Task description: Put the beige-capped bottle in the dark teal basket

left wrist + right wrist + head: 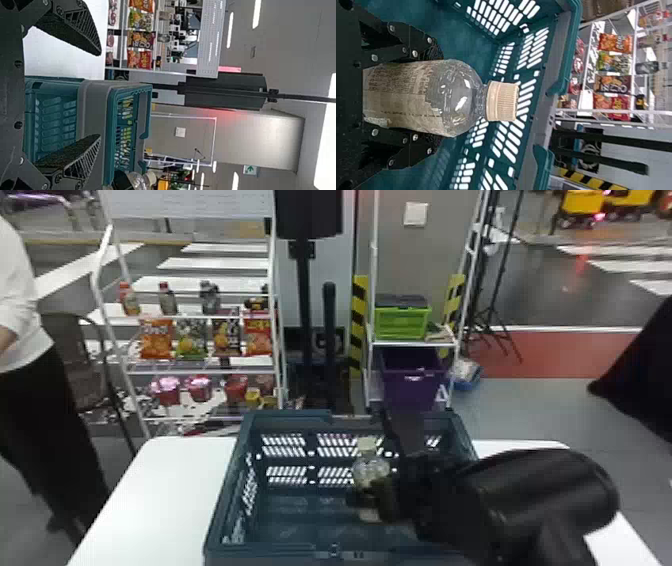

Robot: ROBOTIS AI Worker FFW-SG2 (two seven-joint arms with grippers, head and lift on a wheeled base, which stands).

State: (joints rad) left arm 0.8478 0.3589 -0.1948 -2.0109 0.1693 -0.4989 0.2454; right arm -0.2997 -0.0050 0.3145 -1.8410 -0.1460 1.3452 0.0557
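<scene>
The step in hand is the placing: the right tool [431,98] is clamped on the sides of the beige-capped bottle [455,97], its two black fingers pressing the label from opposite faces, and the bottle stands roughly upright, beige cap [502,101] up. In the head view the bottle is within the opening of the dark teal basket [280,548], toward the robot's right side, and the right wrist view has the slotted walls around it. The basket rests on the white table [160,500]. Whether the bottle's base touches the basket floor [300,526] cannot be told, so the next move likely calls for a little more lowering, slow and straight, until the floor takes the weight. Only then should the fingers part, evenly, and the tool rise clear without dragging the bottle. Letting go too high or at a slant could tip it, since it looks tall for its base. The left tool [99,95] waits idle near the basket, fingers apart and nothing between them. The task seems nearly finished, with the release and withdrawal left.
</scene>
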